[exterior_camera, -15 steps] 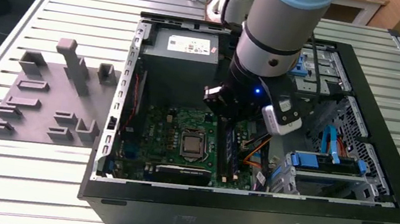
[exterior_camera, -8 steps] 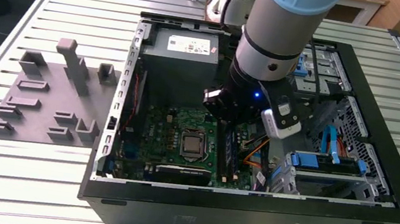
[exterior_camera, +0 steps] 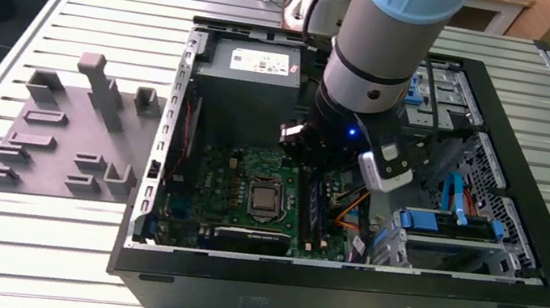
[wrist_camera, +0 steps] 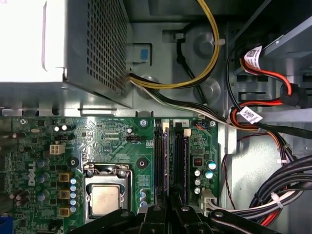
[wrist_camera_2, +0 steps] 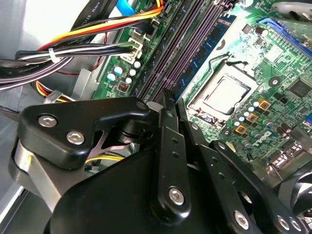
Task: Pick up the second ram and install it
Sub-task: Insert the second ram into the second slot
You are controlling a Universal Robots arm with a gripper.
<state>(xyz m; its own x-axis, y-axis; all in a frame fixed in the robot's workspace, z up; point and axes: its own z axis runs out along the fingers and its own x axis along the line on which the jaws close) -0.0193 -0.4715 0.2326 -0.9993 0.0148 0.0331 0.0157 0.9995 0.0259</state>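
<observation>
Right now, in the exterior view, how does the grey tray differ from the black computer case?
The grey tray is light grey; the computer case is black. The tray is much smaller and lower than the case. The tray carries upright blocks, while the case lies open, showing a green board, with the arm reaching into it. Both rest on the slatted table, side by side.

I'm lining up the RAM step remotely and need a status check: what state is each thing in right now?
Computer case: lying flat, side panel off, interior open.
Gripper: inside the case above the memory slots, jaws close together.
Memory slots: one holds a blue stick; whether the second ram is seated, cannot tell.
CPU: bare in its socket, no cooler fitted.
Grey moulded tray: on the table beside the case, no ram in it.
</observation>
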